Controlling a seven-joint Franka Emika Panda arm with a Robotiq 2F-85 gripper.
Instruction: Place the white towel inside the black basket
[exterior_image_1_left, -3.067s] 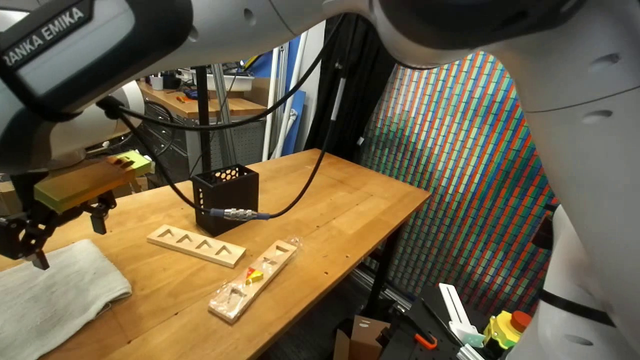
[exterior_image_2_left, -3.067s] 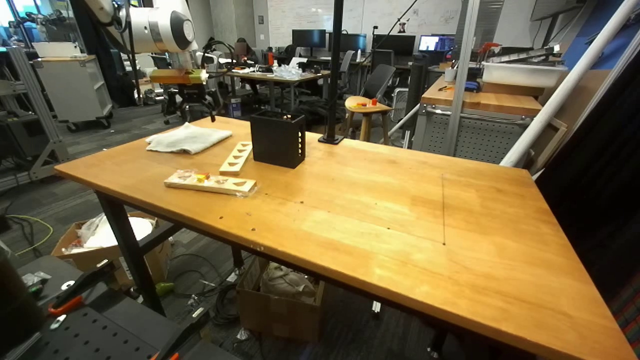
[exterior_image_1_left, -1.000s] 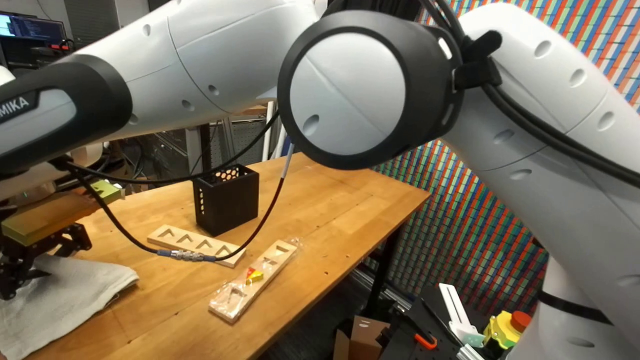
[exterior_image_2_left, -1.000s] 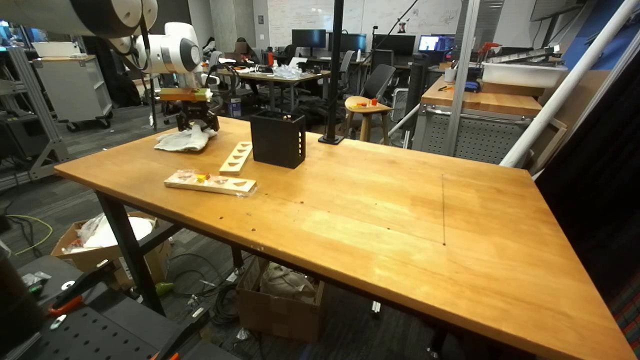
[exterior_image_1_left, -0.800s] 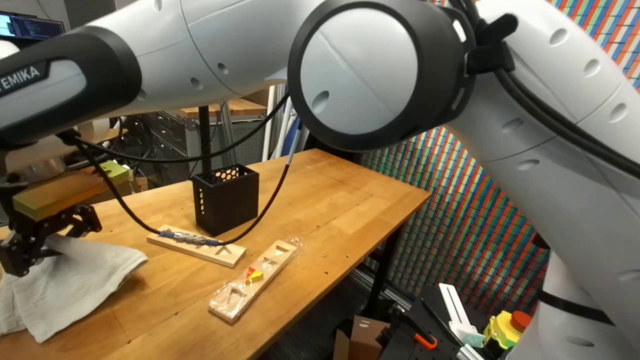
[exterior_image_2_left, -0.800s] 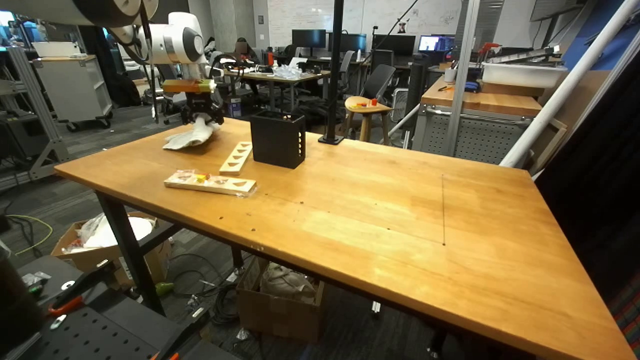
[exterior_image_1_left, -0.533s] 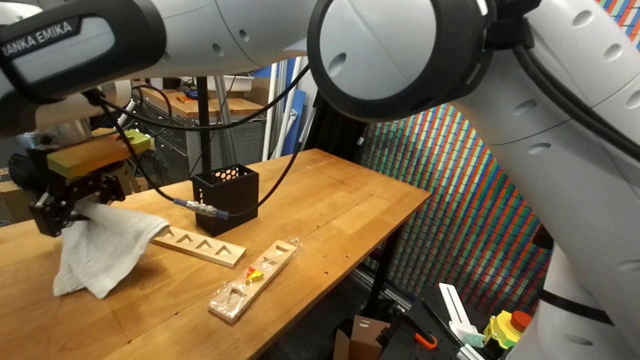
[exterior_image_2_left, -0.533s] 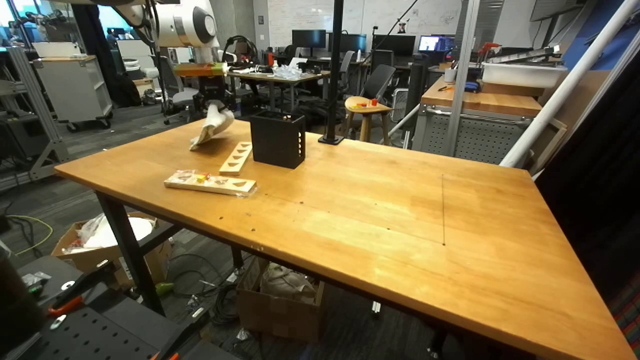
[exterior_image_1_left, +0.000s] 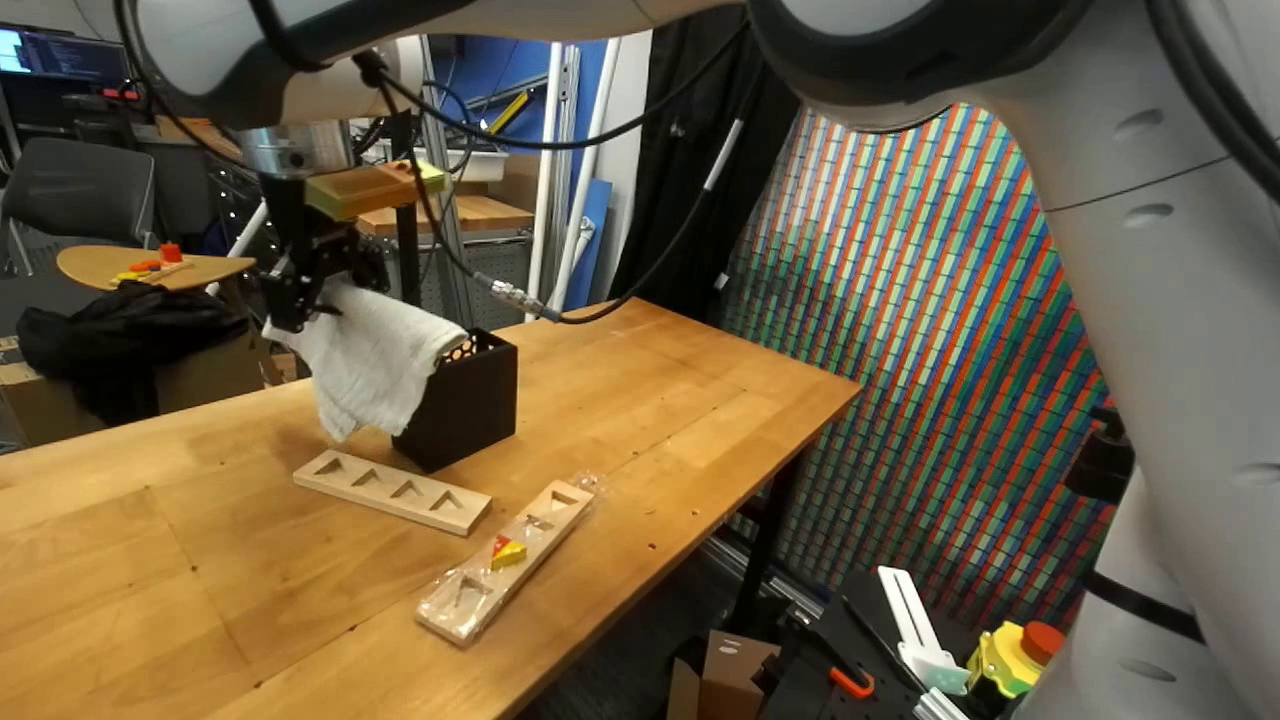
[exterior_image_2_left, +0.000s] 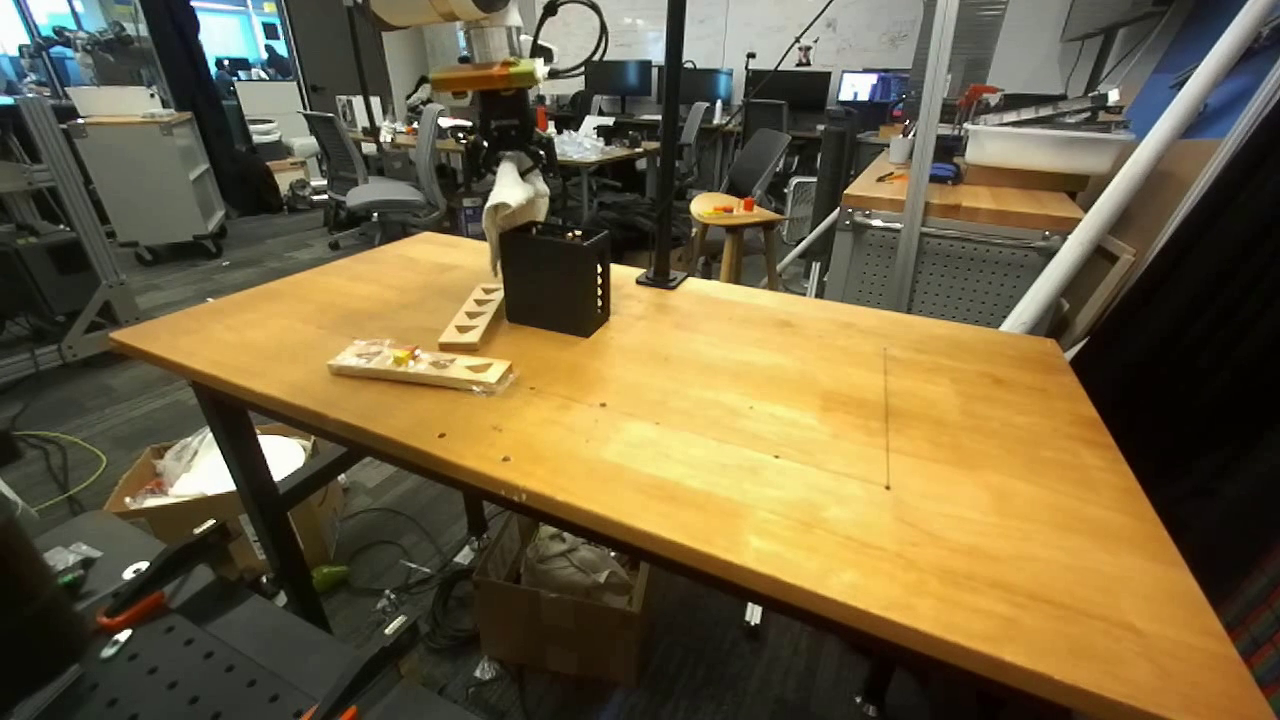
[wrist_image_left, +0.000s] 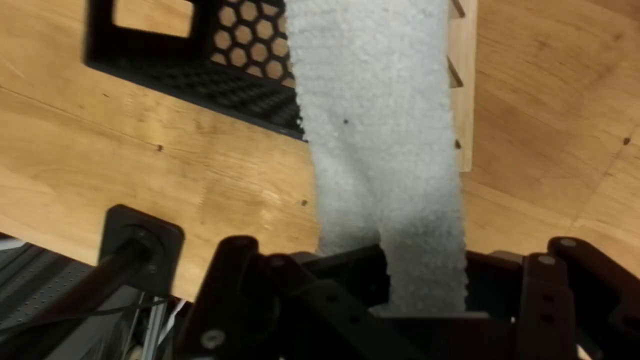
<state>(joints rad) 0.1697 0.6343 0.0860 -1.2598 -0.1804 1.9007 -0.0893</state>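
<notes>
In an exterior view the brown wooden desk (exterior_image_2_left: 740, 360) is thinly lined and dark-specked, carrying an upright black basket (exterior_image_2_left: 553, 285). At the basket's eight o'clock, just beside it, lies a board with triangular hollows (exterior_image_2_left: 471, 320); farther that way, a plastic-wrapped board (exterior_image_2_left: 424, 369). At the basket's three o'clock, near the far edge, stands a black post (exterior_image_2_left: 673, 140).

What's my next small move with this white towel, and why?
I'd probably lift the end effector slightly and shift it across until the white towel hangs over the open top of the black basket. In both exterior views, the towel's lower end hangs outside the basket, below its rim, so letting go here would likely leave cloth outside.
</notes>
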